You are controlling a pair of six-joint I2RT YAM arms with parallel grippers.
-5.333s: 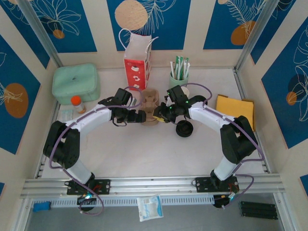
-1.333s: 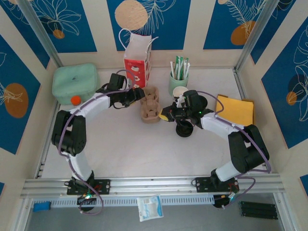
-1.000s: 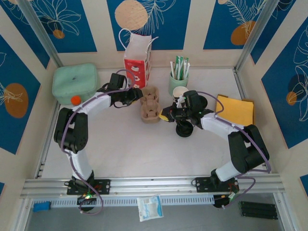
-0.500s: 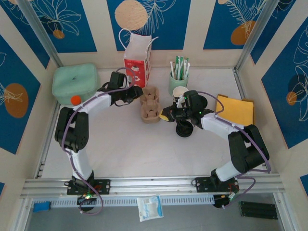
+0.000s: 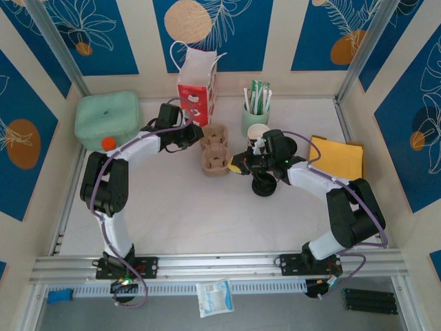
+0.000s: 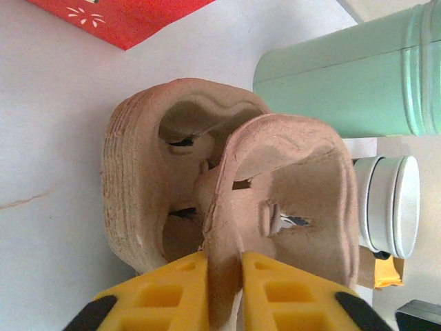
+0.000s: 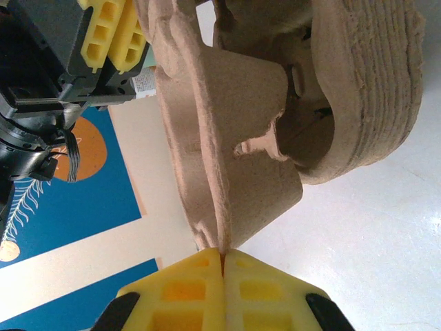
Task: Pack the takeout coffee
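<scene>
Carrier point(image 6: 289, 186) in left claw point(image 6: 224, 276), mint cup point(image 6: 358, 76) beside

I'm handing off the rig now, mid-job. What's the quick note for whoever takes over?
Left gripper: shut on the top carrier at its rim.
Right gripper: shut on its opposite rim.
That carrier sits tilted on the carrier stack, not separated.
Takeout cup stands beyond the right arm, beside the mint-green cup, untouched.
Done: carrier gripped on both sides.
Left: likely pull it free, set it down, seat the cup.
</scene>
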